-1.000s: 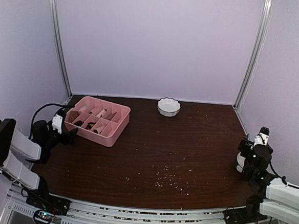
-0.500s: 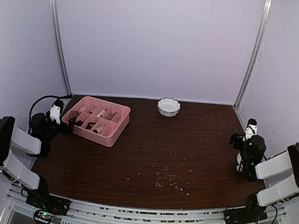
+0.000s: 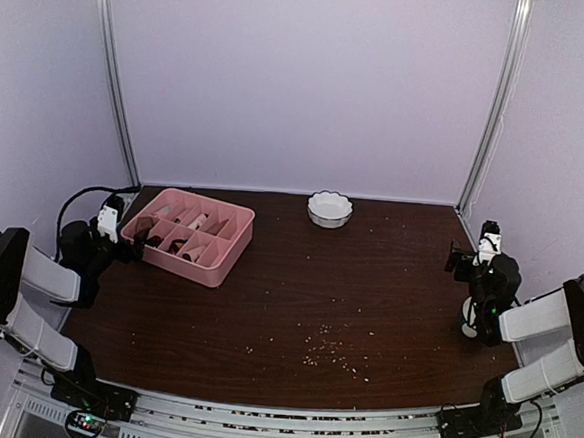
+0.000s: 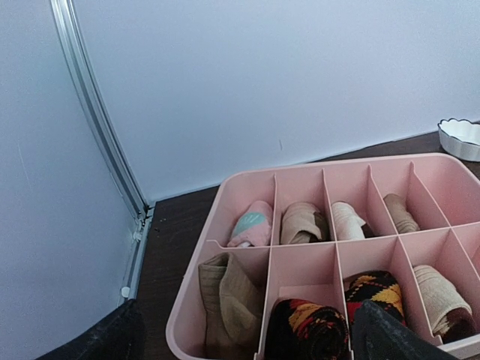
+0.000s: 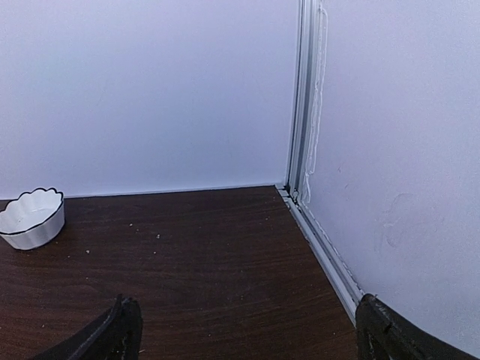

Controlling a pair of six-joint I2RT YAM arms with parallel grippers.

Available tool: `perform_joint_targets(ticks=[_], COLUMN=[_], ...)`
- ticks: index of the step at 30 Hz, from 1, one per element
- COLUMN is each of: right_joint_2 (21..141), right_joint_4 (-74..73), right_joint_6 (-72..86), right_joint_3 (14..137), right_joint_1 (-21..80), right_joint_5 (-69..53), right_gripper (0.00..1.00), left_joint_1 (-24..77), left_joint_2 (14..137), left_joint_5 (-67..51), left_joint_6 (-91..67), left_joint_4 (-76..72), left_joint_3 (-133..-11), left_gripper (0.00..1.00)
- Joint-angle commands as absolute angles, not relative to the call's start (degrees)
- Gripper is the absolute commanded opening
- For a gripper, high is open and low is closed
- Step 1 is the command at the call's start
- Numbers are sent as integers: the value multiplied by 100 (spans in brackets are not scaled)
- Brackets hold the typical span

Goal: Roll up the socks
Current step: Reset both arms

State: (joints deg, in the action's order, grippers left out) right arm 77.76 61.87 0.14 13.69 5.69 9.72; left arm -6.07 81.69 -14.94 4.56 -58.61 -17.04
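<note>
I have both arms drawn back to the sides of the table [image 3: 368, 284]. The left gripper [image 3: 138, 240] hangs just beside the left end of the pink tray [image 3: 211, 268], fingers spread as wide as they go and nothing between them. On the left wrist camera its two dark fingertips [image 4: 390, 334] sit at the bottom corners, with the tray's front compartments [image 4: 180, 319] between them.

The socks [image 4: 301, 222] lie bundled in the tray, one to a compartment; none is on the table. The tan sock [image 4: 225, 300], plain and ribbed, fills the near-left compartment. Next to it are two dark bundles patterned in red and yellow, then a cream ribbed one. The back row holds a pink-and-teal one, a tan one, a cream one and another tan one. I cannot pick out a striped cuff among them.

The right gripper [image 3: 459, 261] hovers over the right edge of the table near the back corner, well apart from the tray, likewise fully spread and holding nothing. Its wrist camera looks into the corner, with bare wood between the fingertips [image 5: 112, 334].

The white bowl [image 3: 330, 209] stands at the back of the table, near the wall and apart from the tray. Pale crumbs [image 3: 328, 352] are scattered at the near middle.
</note>
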Motion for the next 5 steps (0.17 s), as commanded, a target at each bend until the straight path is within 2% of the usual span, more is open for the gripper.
perform_joint_targets(ticks=[1, 5], right_joint_2=[7789, 7774], right_joint_4=[6136, 6152], right_joint_6=[25, 28], right_joint_3=[1473, 1456], right_joint_1=[511, 492], right_joint_5=[844, 791], right_gripper=[99, 100], left_joint_1=[-655, -659], left_joint_2=[8191, 8188], left_joint_5=[-1459, -1459], left_joint_6=[409, 413], left_joint_4=[-6100, -6097], left_joint_3=[-1783, -1778], left_gripper=[98, 98])
